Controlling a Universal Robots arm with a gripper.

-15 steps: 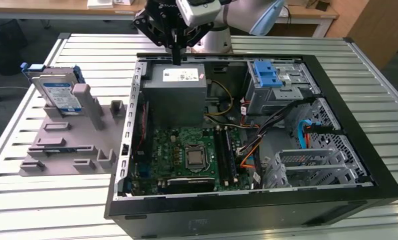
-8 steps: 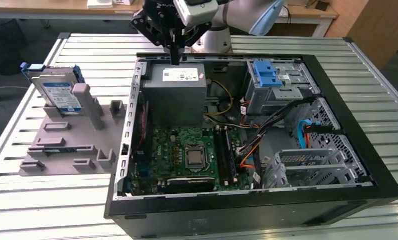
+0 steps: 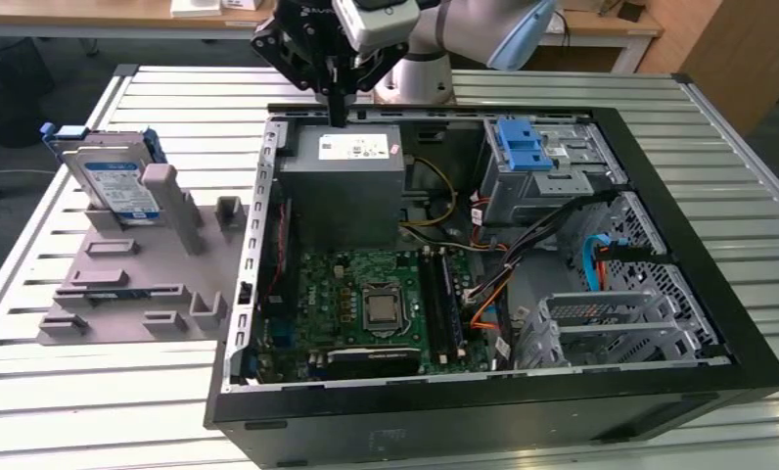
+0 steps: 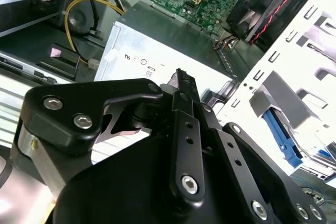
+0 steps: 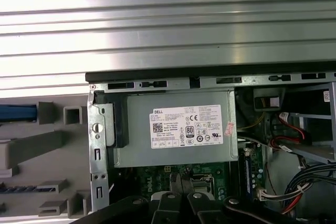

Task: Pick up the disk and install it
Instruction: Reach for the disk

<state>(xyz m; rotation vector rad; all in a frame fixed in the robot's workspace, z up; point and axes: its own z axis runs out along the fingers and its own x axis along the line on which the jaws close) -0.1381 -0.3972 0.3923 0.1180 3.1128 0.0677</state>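
Note:
The disk (image 3: 113, 182), a silver drive with a blue-and-white label in a blue carrier, stands upright in a grey fixture (image 3: 128, 274) on the exterior view's left, beside the open computer case (image 3: 703, 294). My gripper (image 3: 339, 116) hangs over the far edge of the case, above the grey power supply box (image 3: 343, 181), well to the right of the disk. Its black fingers (image 4: 184, 85) are pressed together and hold nothing. In the first wrist view the fingertips (image 5: 181, 182) point at the power supply (image 5: 178, 129).
Inside the case lie a green motherboard (image 3: 370, 304), bundles of cables (image 3: 546, 235), a drive cage with a blue latch (image 3: 526, 147) and a metal bay (image 3: 612, 323). Everything rests on a slatted metal table (image 3: 76, 392). The robot arm's base (image 3: 409, 73) stands behind the case.

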